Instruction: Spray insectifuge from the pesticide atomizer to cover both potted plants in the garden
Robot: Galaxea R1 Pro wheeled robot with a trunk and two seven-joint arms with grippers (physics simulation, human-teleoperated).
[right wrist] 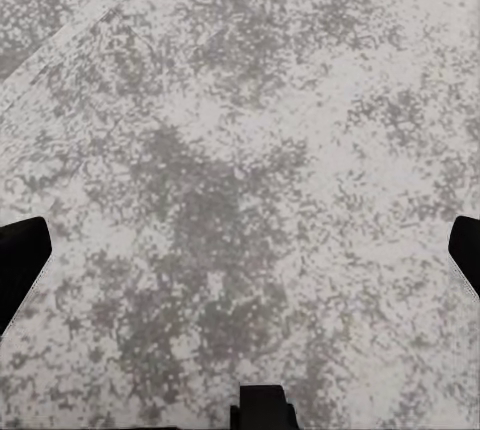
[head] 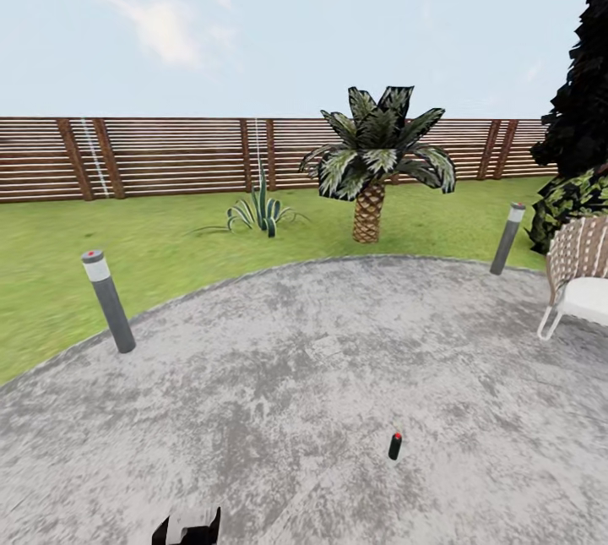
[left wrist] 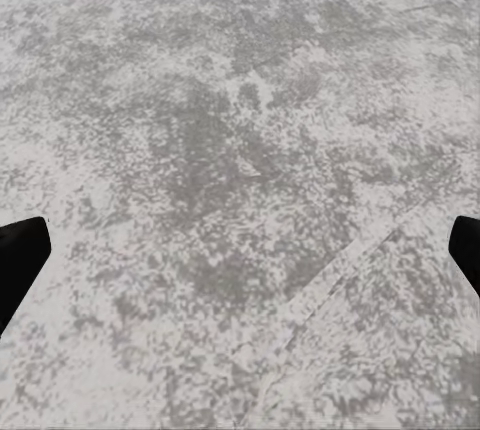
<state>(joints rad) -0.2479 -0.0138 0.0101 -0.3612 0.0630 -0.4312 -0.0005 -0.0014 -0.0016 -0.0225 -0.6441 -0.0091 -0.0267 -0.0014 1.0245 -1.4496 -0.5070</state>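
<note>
Step in hand, by my reading: the approach. Nothing is being held yet, and the atomizer (head: 394, 445) is standing on the patio (head: 279, 376), near and slightly right of centre in the head view. From here it is reading as a small dark upright cylinder with a red spot on top; any white part is too small to make out.

Left gripper (left wrist: 240, 250): both dark fingertips are sitting at opposite edges of the wrist view, so it is spread wide, with nothing between but paving. Right gripper (right wrist: 240, 250): same, spread wide and empty over the paving.

The next move is calling for the base to close in on the atomizer, then one arm lowering to straddle it. Being small and upright, it is likely to tip if nudged.

Textures: the patio is mottled grey stone, rough-looking, with a curved rim meeting the lawn (head: 169, 249). A fence (head: 169, 156) of brown horizontal slats is running along the far side. A scaly-trunked palm (head: 371, 173) and a spiky striped plant (head: 262, 211) are standing on the far grass. Two grey bollards (head: 110, 302) are flanking the patio; a woven chair (head: 578, 270) is sitting at right.
</note>
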